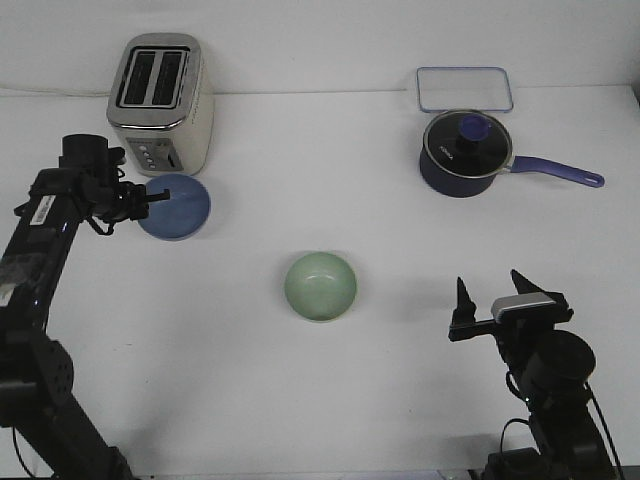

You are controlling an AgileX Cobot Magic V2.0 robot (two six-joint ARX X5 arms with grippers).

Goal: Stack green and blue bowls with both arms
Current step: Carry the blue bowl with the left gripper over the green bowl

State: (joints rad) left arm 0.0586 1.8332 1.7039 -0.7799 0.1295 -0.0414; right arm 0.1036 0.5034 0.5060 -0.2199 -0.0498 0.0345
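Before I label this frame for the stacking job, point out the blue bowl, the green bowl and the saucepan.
blue bowl [178, 207]: front view, on its inner surface.
green bowl [320, 285]: front view, on the middle of its inside.
saucepan [466, 152]: front view, on its glass lid, beside the knob.

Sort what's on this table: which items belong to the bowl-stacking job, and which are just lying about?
Part of the job:
- blue bowl, beside the toaster, left gripper at its rim
- green bowl, mid-table
- right gripper, fingers apart, holding nothing

Just lying about:
- toaster
- navy saucepan with lid
- clear tray
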